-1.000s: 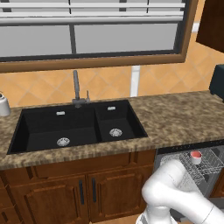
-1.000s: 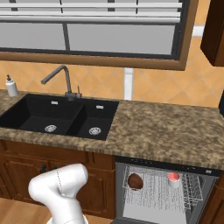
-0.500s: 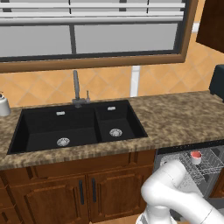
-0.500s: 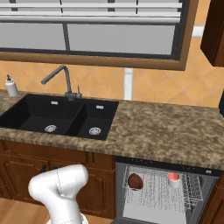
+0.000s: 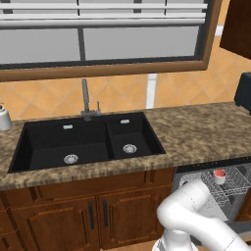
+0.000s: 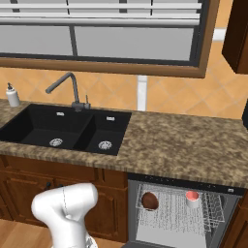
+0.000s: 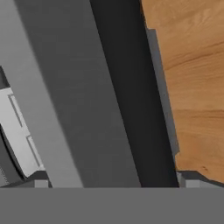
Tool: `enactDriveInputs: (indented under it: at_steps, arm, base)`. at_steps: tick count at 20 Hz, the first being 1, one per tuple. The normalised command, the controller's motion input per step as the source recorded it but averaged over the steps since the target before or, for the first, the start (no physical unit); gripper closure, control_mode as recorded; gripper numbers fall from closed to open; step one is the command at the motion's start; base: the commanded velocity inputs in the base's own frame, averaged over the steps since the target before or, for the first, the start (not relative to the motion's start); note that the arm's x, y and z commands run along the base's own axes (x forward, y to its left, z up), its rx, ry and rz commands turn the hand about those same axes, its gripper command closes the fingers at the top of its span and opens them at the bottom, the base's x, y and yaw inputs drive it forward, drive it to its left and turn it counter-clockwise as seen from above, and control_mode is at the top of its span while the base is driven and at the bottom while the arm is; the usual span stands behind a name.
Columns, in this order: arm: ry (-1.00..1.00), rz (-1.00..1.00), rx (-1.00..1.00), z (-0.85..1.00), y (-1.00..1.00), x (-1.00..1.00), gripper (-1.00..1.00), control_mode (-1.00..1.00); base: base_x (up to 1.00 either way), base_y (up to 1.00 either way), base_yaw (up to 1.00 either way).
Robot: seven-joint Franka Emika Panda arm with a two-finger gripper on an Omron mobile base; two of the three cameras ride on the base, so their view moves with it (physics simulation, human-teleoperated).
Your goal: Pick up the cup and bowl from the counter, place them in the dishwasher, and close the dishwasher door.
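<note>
We see the dishwasher [image 6: 181, 213] open under the granite counter [image 6: 184, 147], right of the black sink [image 6: 68, 128]. In its pale wire rack [image 6: 172, 206] sit a brown bowl [image 6: 149, 200] at left & a red cup [image 6: 192, 197] at right, well apart. In the hand view the grey dishwasher door [image 7: 74, 96] w/ dark edge is very close, wood floor [image 7: 192, 83] beside. Gripper state: we cannot tell.

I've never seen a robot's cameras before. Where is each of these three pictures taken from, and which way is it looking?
Left base view: behind the arm's left, looking forward-down at the counter; the white arm rises at lower right.
Right base view: behind its right, looking at the open dishwasher holding the bowl and cup; arm at lower left.
Hand view: on the hand, close to the grey dishwasher door over wooden floor.
Both base views share the sink.
</note>
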Motion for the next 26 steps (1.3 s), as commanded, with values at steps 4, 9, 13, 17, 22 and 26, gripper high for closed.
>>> enactDriveInputs:
  at_steps: [4,9,13,17,22,26]
  arm:
    - [-0.2,0.0,0.15,0.0,0.36,1.0,-1.0,-1.0]
    - [-0.32,0.0,0.13,0.26,0.44,1.0,-1.0,-1.0]
    - [-0.35,0.0,0.1,0.39,0.45,1.0,-1.0,-1.0]
    - [-0.33,0.0,0.09,0.36,0.38,1.0,-1.0,-1.0]
    - [-0.31,0.0,0.07,0.29,0.33,1.0,-1.0,-1.0]
    - [-0.28,0.0,0.08,0.18,0.3,1.0,-1.0,-1.0]
  base:
    - [0.0,0.0,0.0]
    - [0.0,0.0,0.0]
    - [0.0,0.0,0.0]
    - [0.0,0.0,0.0]
    - [0.0,0.0,0.0]
    - [0.0,0.0,0.0]
